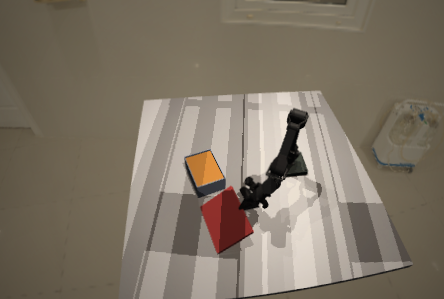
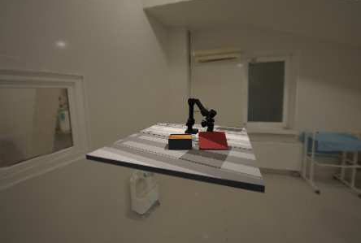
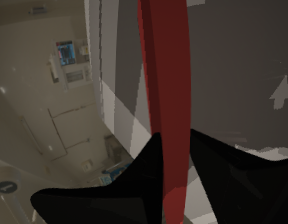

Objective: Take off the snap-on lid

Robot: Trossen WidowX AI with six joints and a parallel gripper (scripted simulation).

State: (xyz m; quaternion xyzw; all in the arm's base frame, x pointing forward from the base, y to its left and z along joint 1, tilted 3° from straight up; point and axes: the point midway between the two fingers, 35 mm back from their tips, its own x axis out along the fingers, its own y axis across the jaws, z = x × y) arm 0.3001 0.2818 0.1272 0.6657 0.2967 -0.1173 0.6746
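Observation:
The red lid [image 1: 220, 225] [image 2: 207, 144] [image 3: 174, 75] is off the box and beside it. My gripper [image 1: 243, 206] [image 2: 210, 130] [image 3: 173, 136] is shut on one edge of the lid, with a finger on each side in the wrist view. The lid is tilted, its gripped side higher and its broad face sloping down away from the arm. Whether its low edge touches the table is unclear. The dark storage box [image 1: 212, 187] [image 2: 180, 144] stands upright and open on the table, its orange inside showing. The lid's underside is hidden in the top and exterior views.
The striped table [image 1: 175, 275] [image 2: 122, 154] carries the arm's base [image 1: 297, 166] [image 2: 191, 131] behind the lid. The box is close to the lid's corner in the top view, with a narrow gap between them. The table's front edge lies beyond the lid.

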